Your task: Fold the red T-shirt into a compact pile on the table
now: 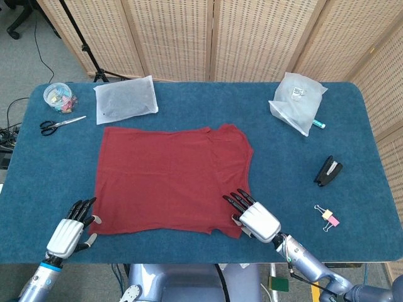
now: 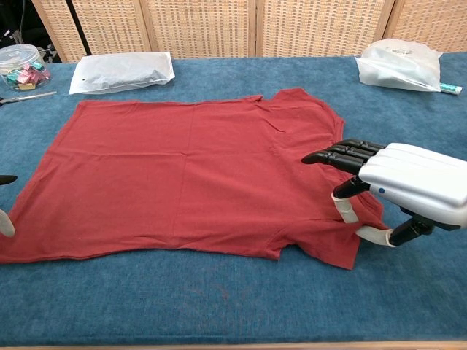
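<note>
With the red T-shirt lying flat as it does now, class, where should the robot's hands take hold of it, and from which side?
Probably the near edge of the red T-shirt: the right hand at the near sleeve, the left hand at the near hem corner. Come from the robot's side; that edge lies flat and exposed beside both hands, ready to lift and fold away.
</note>
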Tool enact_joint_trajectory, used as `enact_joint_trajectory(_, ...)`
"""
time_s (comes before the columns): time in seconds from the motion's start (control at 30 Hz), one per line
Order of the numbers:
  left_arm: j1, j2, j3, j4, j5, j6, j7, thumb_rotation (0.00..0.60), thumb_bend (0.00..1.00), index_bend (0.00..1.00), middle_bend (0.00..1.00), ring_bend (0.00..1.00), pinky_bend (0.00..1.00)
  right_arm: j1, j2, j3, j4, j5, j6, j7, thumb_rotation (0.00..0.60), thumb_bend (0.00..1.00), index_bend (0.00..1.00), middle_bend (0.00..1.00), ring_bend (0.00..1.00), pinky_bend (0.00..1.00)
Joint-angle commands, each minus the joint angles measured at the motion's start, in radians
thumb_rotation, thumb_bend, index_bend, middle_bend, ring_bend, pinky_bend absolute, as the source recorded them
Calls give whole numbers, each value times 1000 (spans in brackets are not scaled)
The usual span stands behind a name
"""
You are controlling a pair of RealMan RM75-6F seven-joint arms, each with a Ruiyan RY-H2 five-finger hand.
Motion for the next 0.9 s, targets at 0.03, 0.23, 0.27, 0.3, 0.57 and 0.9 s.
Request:
enact_joint_trajectory(0.03, -2, 1, 2, -3, -2, -4, 1, 600, 374, 496, 0, 0, 0, 0, 2, 0, -1, 1, 1, 1, 600, 569, 644, 58, 0, 0)
enact_joint_trajectory(0.23, -2, 0, 7, -5, -5, -10, 17, 600, 423, 556, 0, 0, 0, 0, 7, -1, -6, 2, 3, 2, 600, 569, 644, 58, 0, 0)
enact_joint_trajectory(0.27, -2, 0, 7, -4, -5, -11, 19, 600, 430, 563, 0, 0, 0, -1, 7, -1, -6, 2, 3, 3, 600, 569, 644, 58, 0, 0)
enact_joint_trajectory(0.3, -2, -1, 7, -3, -6, -10, 22, 600, 435, 568, 0, 0, 0, -1, 8, -1, -6, 2, 3, 3, 600, 569, 644, 58, 0, 0)
enact_joint_trajectory(0.57, -4, -3, 8, -1, -11, -14, 32, 600, 471, 641, 0, 0, 0, -1, 8, -4, 0, 3, 2, 7, 600, 569, 644, 58, 0, 0)
enact_joint_trajectory(0.9, -1, 17, 27, -21, 20, 26, 16, 600, 549, 721, 0, 0, 0, 6, 27, -21, -10, -26, 17, 46, 600, 569, 647, 60, 0, 0)
